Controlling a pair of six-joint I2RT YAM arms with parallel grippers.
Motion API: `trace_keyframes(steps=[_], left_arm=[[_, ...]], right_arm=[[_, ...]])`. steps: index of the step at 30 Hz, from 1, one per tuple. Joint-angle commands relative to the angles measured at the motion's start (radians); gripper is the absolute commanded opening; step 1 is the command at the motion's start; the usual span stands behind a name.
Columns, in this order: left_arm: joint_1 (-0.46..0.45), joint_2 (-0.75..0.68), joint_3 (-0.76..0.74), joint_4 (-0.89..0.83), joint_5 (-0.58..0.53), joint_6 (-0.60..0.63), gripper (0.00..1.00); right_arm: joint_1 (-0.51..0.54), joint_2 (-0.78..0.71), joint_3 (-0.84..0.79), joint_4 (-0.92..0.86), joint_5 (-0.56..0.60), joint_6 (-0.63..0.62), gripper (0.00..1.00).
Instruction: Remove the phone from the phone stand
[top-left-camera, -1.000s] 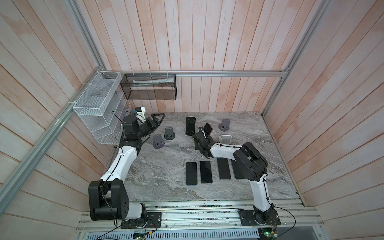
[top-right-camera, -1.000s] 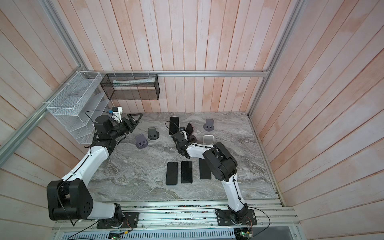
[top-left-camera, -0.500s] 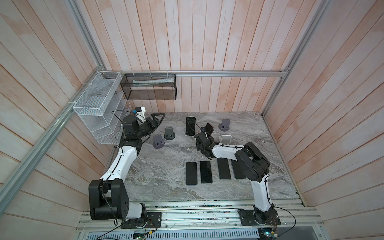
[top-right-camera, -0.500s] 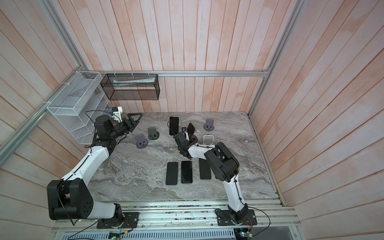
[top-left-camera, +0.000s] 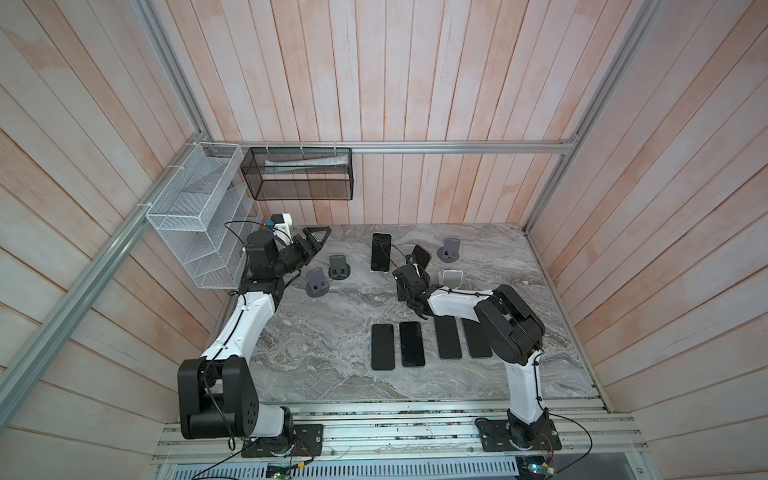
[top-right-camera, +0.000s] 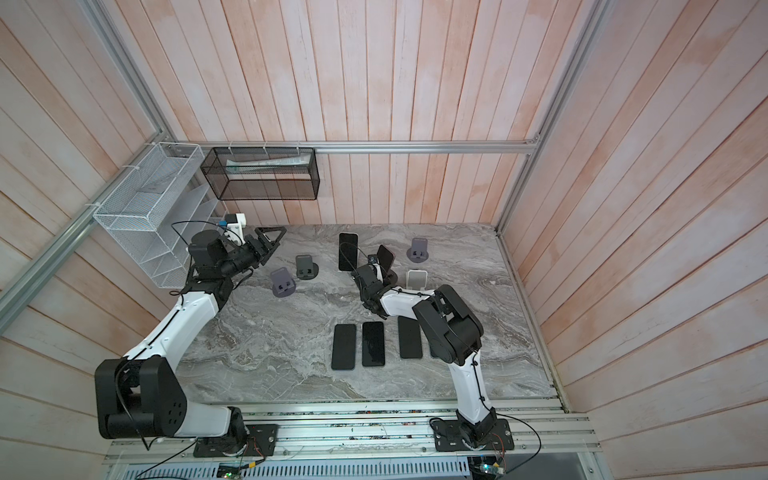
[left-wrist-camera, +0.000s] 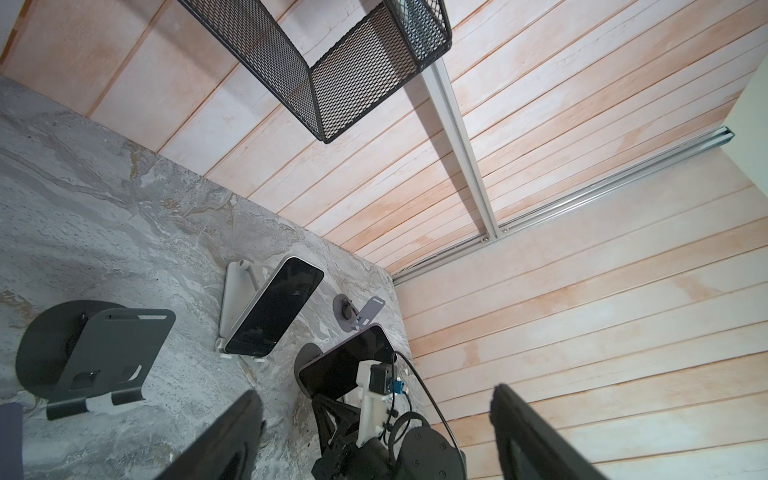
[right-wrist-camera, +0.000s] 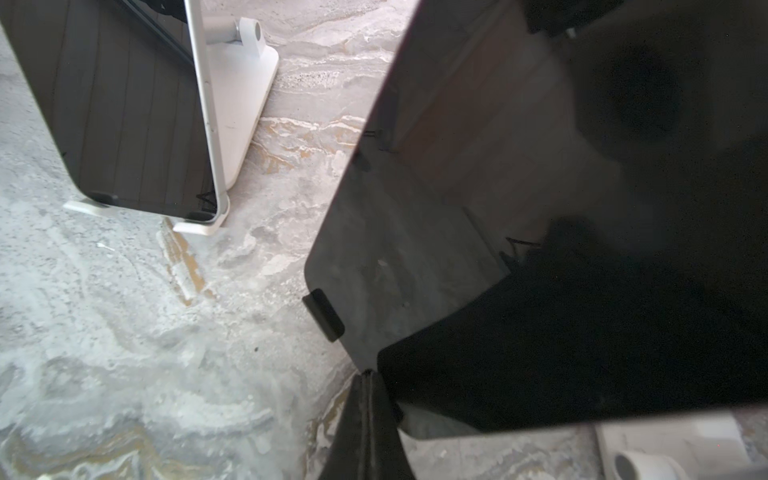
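A dark-screened phone (top-left-camera: 422, 257) (right-wrist-camera: 540, 208) leans on a dark phone stand (left-wrist-camera: 305, 365) at the back middle of the table. The stand's black lip (right-wrist-camera: 323, 314) holds the phone's lower edge. My right gripper (top-left-camera: 405, 274) (right-wrist-camera: 368, 386) is shut, its closed tips touching the phone's lower corner, nothing between them. My left gripper (top-left-camera: 316, 239) (left-wrist-camera: 374, 440) hangs open and empty at the back left, well away from the phone.
A second phone (top-left-camera: 381, 257) leans on a white stand (right-wrist-camera: 237, 104) just left of the task phone. Empty stands (top-left-camera: 340, 266) (top-left-camera: 318, 282) (top-left-camera: 451, 249) (top-left-camera: 452, 278) stand around. Several phones (top-left-camera: 382, 346) lie flat in a front row. Wire baskets (top-left-camera: 301, 174) hang on the walls.
My right arm has shifted slightly to the right, its gripper still shut at the phone's lower edge. The left arm has not moved.
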Motion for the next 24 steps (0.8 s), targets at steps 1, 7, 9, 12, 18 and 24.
trace_keyframes(steps=[1, 7, 9, 12, 18, 24], left_arm=[[0.005, 0.008, -0.016, 0.025, 0.009, -0.004, 0.87], [0.005, 0.011, -0.016, 0.026, 0.009, -0.004, 0.87], [0.004, 0.011, -0.015, 0.026, 0.009, -0.004, 0.88], [0.005, 0.013, -0.017, 0.025, 0.009, -0.004, 0.87], [0.005, 0.016, -0.017, 0.026, 0.009, -0.002, 0.87], [0.004, 0.018, -0.017, 0.026, 0.009, -0.002, 0.87]], right_arm=[[-0.015, -0.032, -0.028, -0.027, 0.017, -0.008, 0.00], [-0.030, -0.050, -0.055, -0.017, 0.016, -0.013, 0.00], [-0.034, -0.052, -0.058, -0.017, 0.017, -0.016, 0.00], [-0.039, -0.053, -0.060, -0.014, 0.016, -0.017, 0.00], [-0.046, -0.061, -0.068, -0.009, 0.020, -0.019, 0.00], [-0.058, -0.068, -0.067, -0.008, 0.020, -0.026, 0.00]])
